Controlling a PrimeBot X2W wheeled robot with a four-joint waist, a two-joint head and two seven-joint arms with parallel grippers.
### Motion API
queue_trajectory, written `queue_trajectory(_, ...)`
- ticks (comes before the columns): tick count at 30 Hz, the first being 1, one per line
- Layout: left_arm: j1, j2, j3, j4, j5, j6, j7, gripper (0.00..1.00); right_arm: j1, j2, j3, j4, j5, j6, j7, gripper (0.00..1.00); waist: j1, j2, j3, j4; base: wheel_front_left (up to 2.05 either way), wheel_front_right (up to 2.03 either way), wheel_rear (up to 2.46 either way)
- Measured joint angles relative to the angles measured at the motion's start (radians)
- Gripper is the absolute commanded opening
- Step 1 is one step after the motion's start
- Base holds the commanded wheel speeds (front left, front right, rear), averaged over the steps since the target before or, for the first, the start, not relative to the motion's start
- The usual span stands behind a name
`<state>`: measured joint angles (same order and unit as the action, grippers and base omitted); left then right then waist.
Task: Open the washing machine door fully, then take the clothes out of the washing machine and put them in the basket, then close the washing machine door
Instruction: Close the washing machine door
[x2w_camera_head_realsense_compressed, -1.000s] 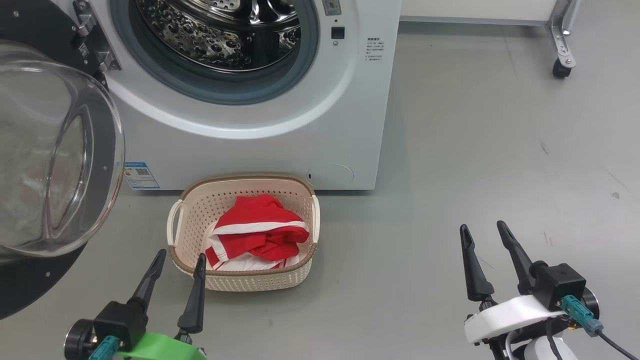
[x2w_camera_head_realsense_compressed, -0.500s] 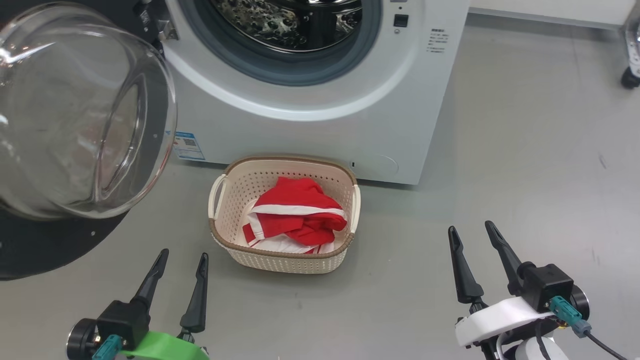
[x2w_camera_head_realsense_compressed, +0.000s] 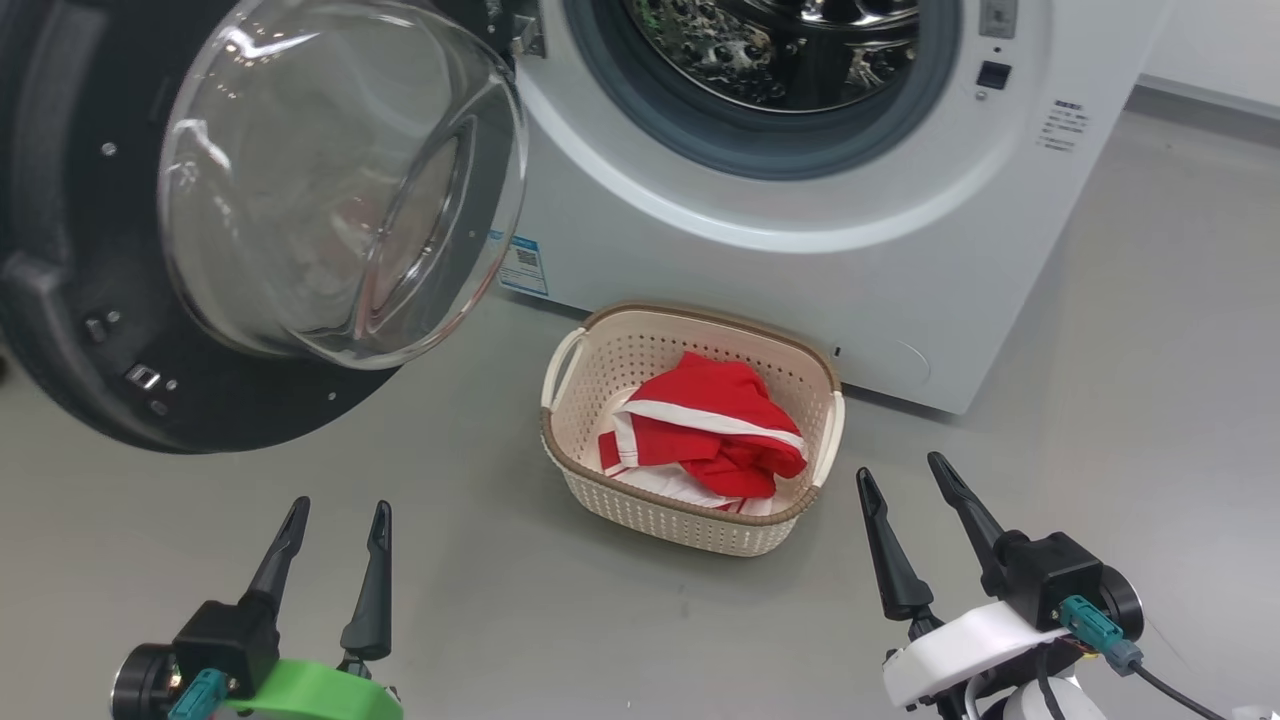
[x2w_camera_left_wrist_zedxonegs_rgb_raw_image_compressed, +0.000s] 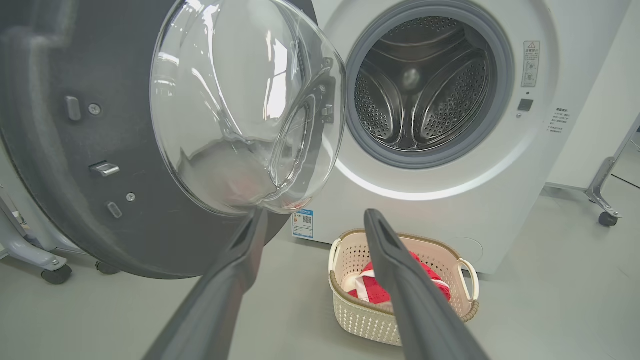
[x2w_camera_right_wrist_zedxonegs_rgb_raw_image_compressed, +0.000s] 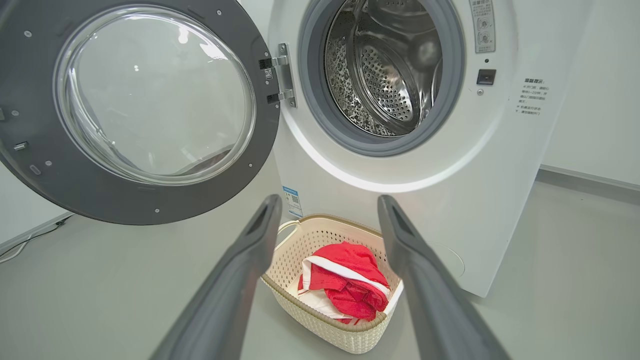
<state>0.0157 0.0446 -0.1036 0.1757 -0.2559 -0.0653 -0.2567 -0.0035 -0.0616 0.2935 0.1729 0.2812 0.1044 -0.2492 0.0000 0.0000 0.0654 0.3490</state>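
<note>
Lying in the basket (x2w_camera_head_realsense_compressed: 680, 520) on the floor just in front of the washing machine (x2w_camera_head_realsense_compressed: 800, 270), the clothes (x2w_camera_head_realsense_compressed: 715, 420) form a red-and-white heap. The washing machine door (x2w_camera_head_realsense_compressed: 60, 300) stands swung wide at the left. The left claw (x2w_camera_head_realsense_compressed: 340, 505) and the right claw (x2w_camera_head_realsense_compressed: 898, 465) hover empty, fingers spread apart.

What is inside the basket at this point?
Red clothes with white stripes lie bunched in the basket. They cover most of its bottom, so anything beneath them cannot be seen.
</note>
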Motion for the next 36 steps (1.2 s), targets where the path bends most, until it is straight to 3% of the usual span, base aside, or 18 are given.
queue_trajectory(14,0.007,0.0,0.043,-0.023,0.002,0.018,0.0,1.0,-0.019,0.002,0.058,0.023,0.002,0.008,0.0,1.0,0.0,0.0,-0.037,0.167,0.0,0.0,0.0)
queue_trajectory(36,0.033,0.0,0.063,-0.049,0.002,0.021,0.0,1.0,-0.04,0.003,0.084,0.057,0.021,0.009,0.0,1.0,0.0,0.0,-0.056,0.178,0.0,0.0,0.0)
